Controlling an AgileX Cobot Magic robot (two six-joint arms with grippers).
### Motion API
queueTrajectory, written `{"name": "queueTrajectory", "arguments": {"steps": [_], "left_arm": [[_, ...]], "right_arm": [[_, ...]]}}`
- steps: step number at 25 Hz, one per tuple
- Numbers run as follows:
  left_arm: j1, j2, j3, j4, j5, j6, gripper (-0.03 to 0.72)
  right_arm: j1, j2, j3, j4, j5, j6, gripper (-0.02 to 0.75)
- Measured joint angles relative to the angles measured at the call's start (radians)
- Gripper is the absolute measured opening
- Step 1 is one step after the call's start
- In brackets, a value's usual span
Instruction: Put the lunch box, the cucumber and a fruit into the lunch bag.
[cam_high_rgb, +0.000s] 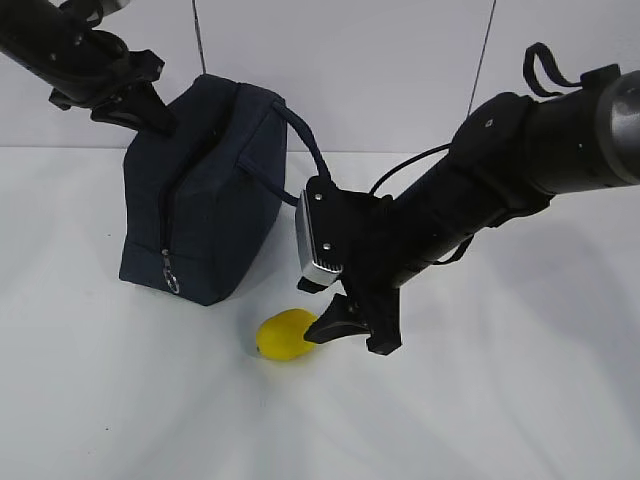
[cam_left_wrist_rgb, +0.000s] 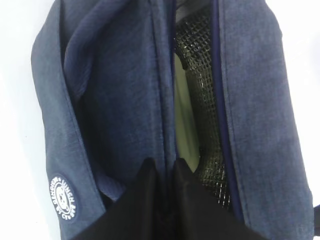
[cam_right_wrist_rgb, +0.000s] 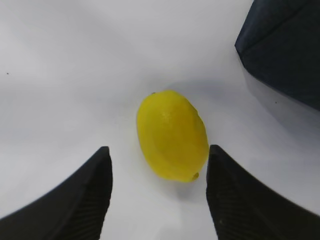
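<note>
Presently, the bag (cam_high_rgb: 205, 190) stood on the white table (cam_high_rgb: 500, 400) at rear left of ext. view, tilted slightly, dark navy fabric, silver ring pull (cam_high_rgb: 171, 278) hanging low on its near end. One loop handle (cam_high_rgb: 300, 135) arched off the bag's right side toward the R arm. L gripper (cam_high_rgb: 150, 105) sat at the bag's top left edge in ext. view; in L wrist view its two dark fingers (cam_left_wrist_rgb: 142, 200) were pressed close together on the fabric edge beside the zipper opening, with only a narrow gap between them, gripping the bag's rim. Top opening was parted: black mesh lining (cam_left_wrist_rgb: 202, 100) visible inside, with a pale green surface (cam_left_wrist_rgb: 184, 120) below it, consistent w/ the box lid, though not enough showed to confirm. A round white logo patch (cam_left_wrist_rgb: 62, 196) was on the bag's outer side. The fruit (cam_high_rgb: 285, 335), yellow, oval, lay on the table just in front of the bag, apart from it. R gripper (cam_high_rgb: 350, 335) was low over the table immediately right of the fruit in ext. view. R wrist view showed its fingers (cam_right_wrist_rgb: 70, 200) spread wide, the fruit (cam_right_wrist_rgb: 172, 135) lying between and just ahead of them; no contact on the left side, right tip very near, contact not determinable. Bag corner (cam_right_wrist_rgb: 285, 50) showed top right there. Cucumber not seen in any view.
</note>
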Motion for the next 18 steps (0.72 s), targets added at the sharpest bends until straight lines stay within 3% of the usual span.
{"name": "queueTrajectory", "arguments": {"steps": [7, 13, 18], "left_arm": [[0.000, 0.000, 0.000, 0.000, -0.001, 0.000, 0.029], [0.000, 0.000, 0.000, 0.000, -0.002, 0.000, 0.029], [0.000, 0.000, 0.000, 0.000, -0.004, 0.000, 0.029]], "right_arm": [[0.002, 0.046, -0.023, 0.002, -0.059, 0.004, 0.477], [0.013, 0.085, -0.089, 0.015, -0.047, 0.054, 0.579], [0.019, 0.087, -0.102, 0.017, -0.033, 0.061, 0.594]]}}
